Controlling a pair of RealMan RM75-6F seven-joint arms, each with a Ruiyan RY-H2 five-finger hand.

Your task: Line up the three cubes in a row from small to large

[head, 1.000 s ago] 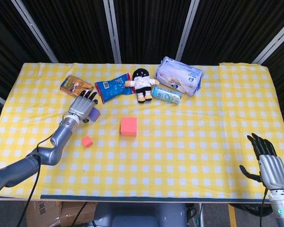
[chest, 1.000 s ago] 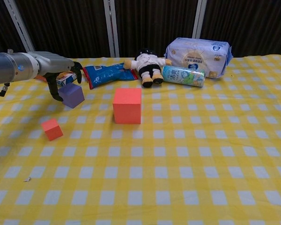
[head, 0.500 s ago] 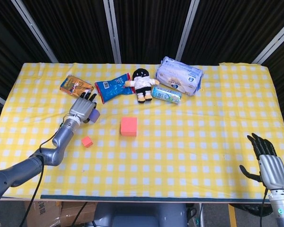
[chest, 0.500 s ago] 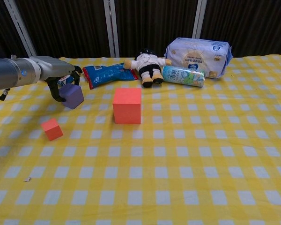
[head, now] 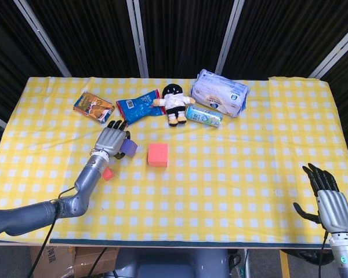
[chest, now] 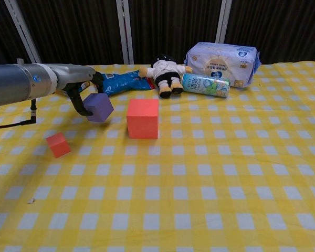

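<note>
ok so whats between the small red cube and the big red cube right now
The purple cube, held by the left hand, is between the small red cube and the big red cube. The chest view shows it best, tilted and apparently off the cloth.

Left hand (chest: 84, 90) grips purple cube (chest: 100, 107), tilted, lifted off the yellow checked cloth (chest: 210, 173). Large red cube (chest: 143, 118) sits just right of it. Small red cube (chest: 58, 144) lies nearer the camera, left, apart from both. Along the far edge: blue snack bag (chest: 123, 82), doll (chest: 166, 71), can (chest: 205, 84) on its side, white tissue pack (chest: 222, 59).
</note>
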